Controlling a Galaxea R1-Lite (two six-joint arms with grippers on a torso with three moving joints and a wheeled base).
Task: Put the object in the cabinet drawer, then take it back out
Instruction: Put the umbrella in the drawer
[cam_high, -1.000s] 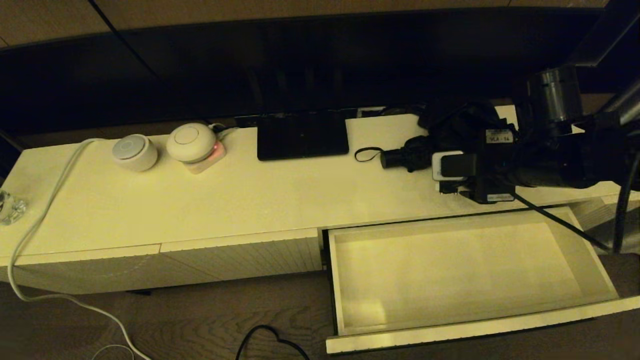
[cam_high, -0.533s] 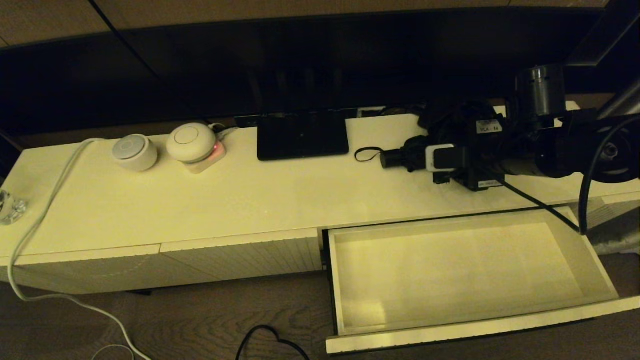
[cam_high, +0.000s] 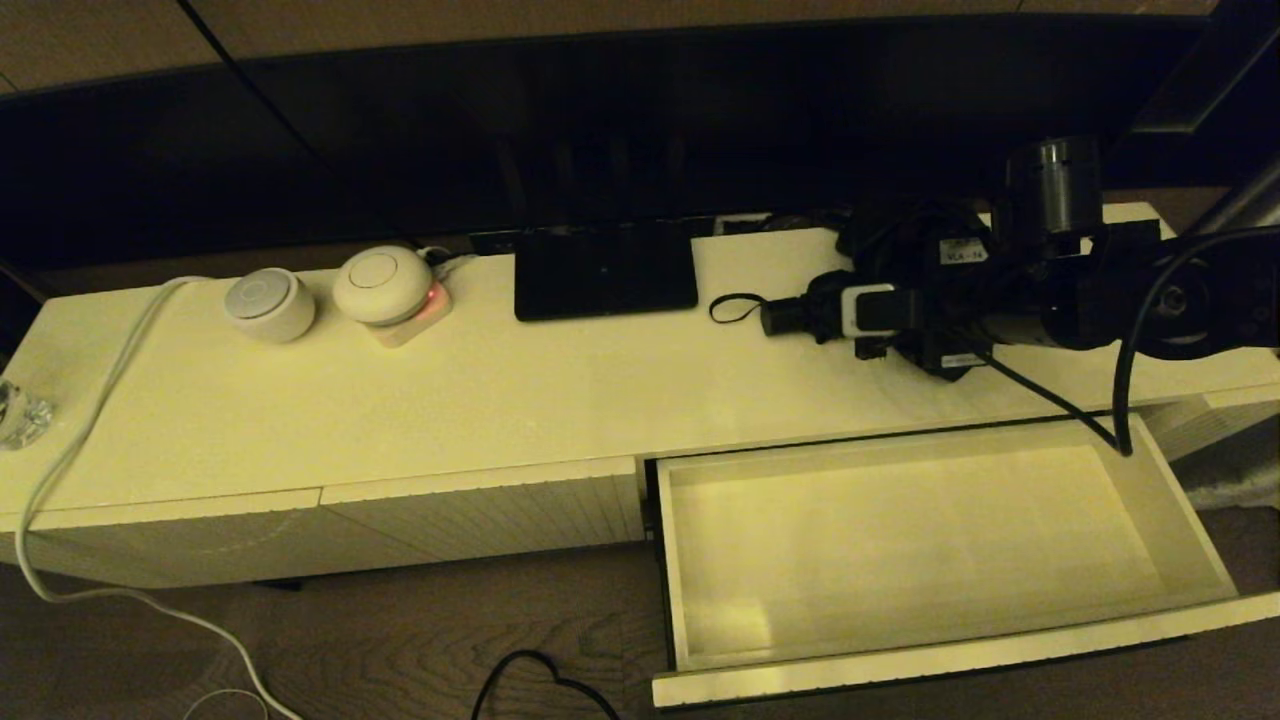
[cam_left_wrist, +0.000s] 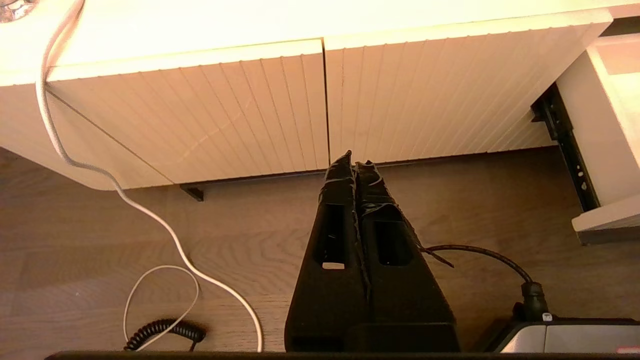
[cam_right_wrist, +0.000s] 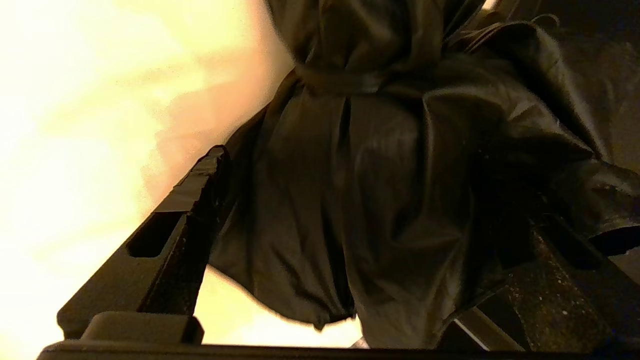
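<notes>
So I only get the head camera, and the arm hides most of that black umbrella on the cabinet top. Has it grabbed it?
Observer: Not clearly. In the right wrist view the right jaws stand wide apart, one on each side of the umbrella and its bunched fabric.
Operator: And the other arm? I can't see it.
Observer: The left jaws are shut, hanging low above the wooden floor, facing the closed ribbed fronts.
Operator: Anything lying down there?
Observer: A coiled black cord on the floor.
</notes>
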